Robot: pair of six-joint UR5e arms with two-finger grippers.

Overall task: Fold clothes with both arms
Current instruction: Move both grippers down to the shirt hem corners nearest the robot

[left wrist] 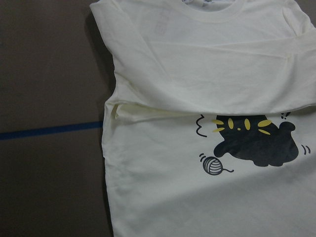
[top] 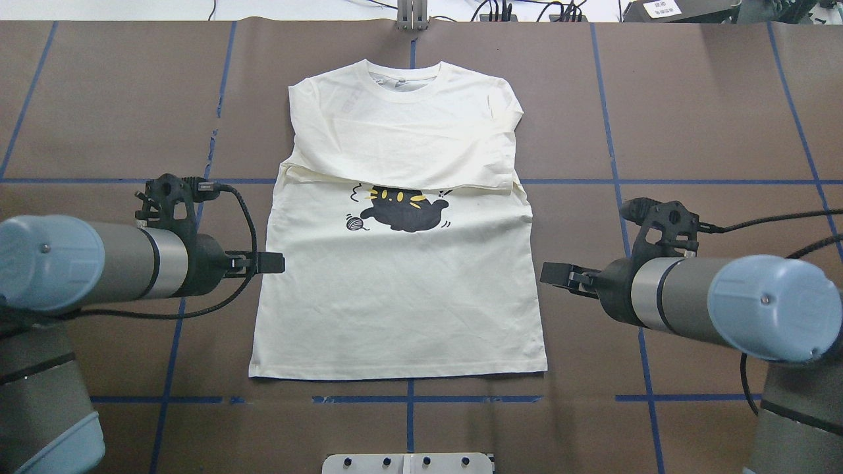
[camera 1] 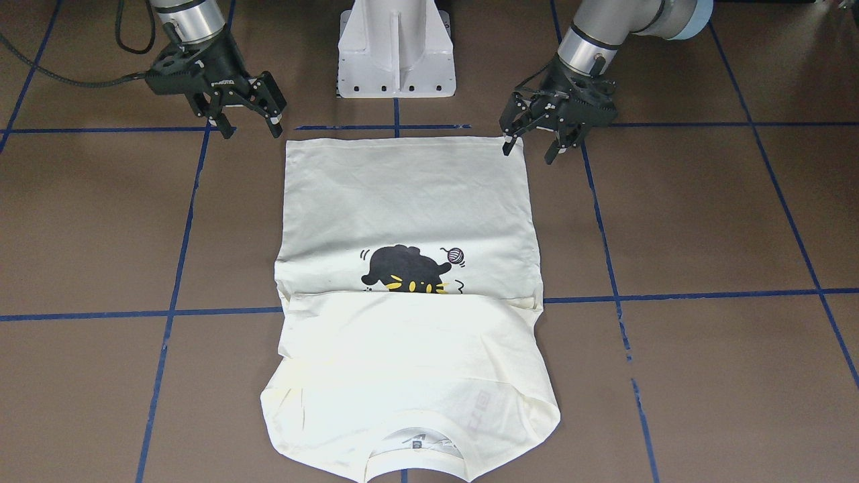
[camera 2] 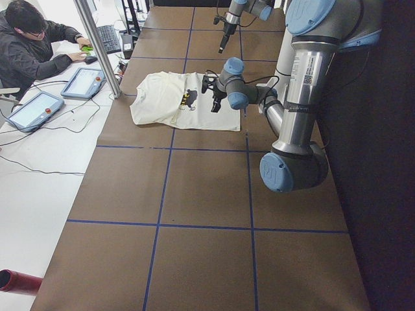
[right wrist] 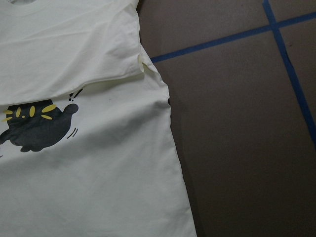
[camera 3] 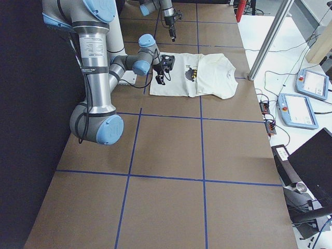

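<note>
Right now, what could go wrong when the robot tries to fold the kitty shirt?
1. The right claw is open just beside a hem corner of the shirt, not over it, so it might pinch nothing.
2. The left claw, also open, is right at the other corner. One side could lift first and make a crooked fold.
3. The folded-in sleeves lie loose across the chest and may slip out.
</note>
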